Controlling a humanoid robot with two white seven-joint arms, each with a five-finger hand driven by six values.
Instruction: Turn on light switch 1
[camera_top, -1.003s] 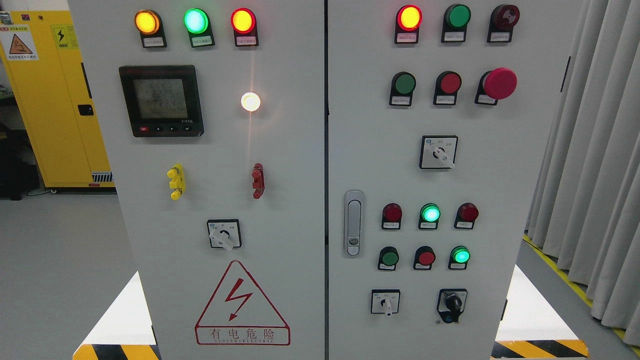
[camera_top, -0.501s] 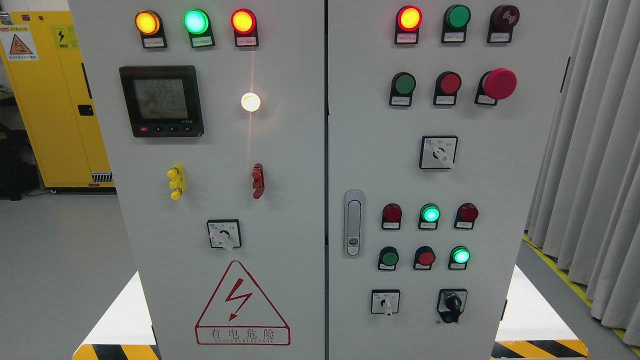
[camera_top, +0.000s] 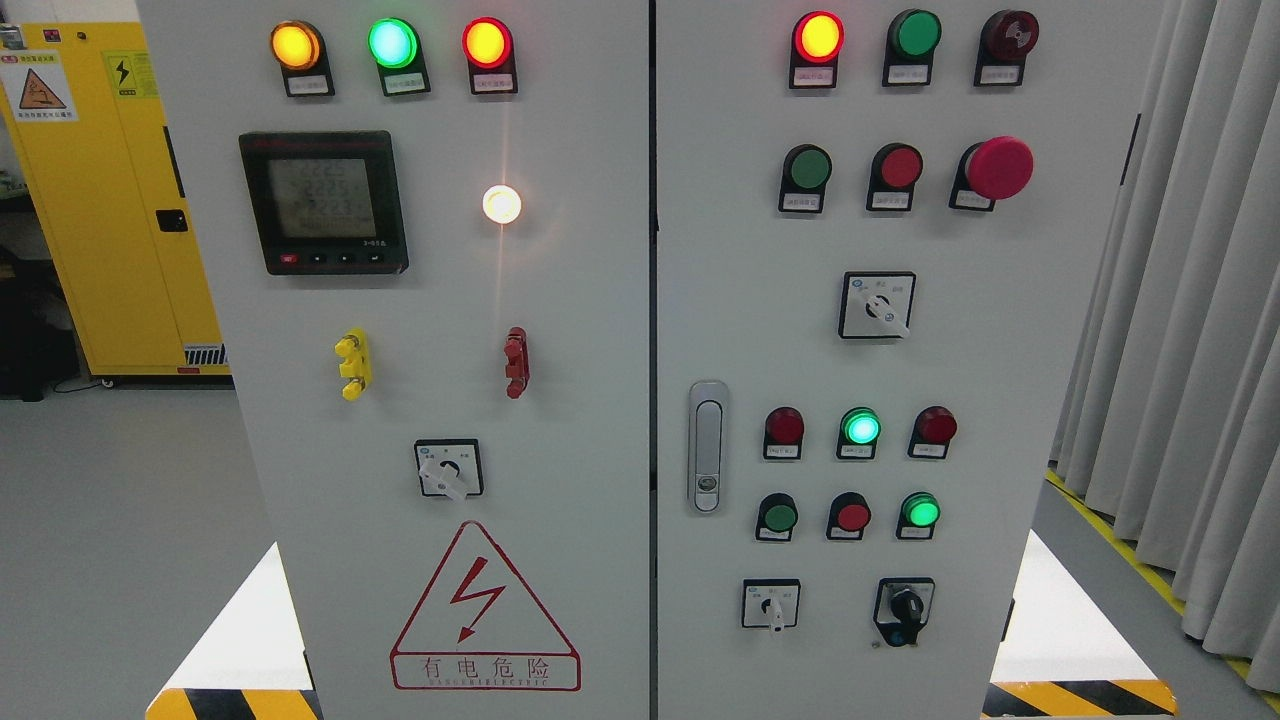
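A grey electrical cabinet (camera_top: 580, 420) with two doors fills the head view. Its right door carries a row of push buttons low down: a dark green one (camera_top: 778, 516), a red one (camera_top: 852, 516) and a lit green one (camera_top: 921, 511). Above them sit a dark red lamp (camera_top: 784, 426), a lit green lamp (camera_top: 861, 427) and another dark red lamp (camera_top: 936, 425). Two rotary switches (camera_top: 771, 603) (camera_top: 903, 605) are at the bottom. Which control is switch 1 I cannot tell; the labels are too small. Neither hand shows.
A door handle (camera_top: 707, 445) stands left of the buttons. A red mushroom stop button (camera_top: 998, 167) juts out at the upper right. A yellow cabinet (camera_top: 100, 200) stands at the left, grey curtains (camera_top: 1190, 300) at the right. Striped floor markings (camera_top: 1080, 695) flank the cabinet base.
Only the digits on the meter display differ; nothing else has moved.
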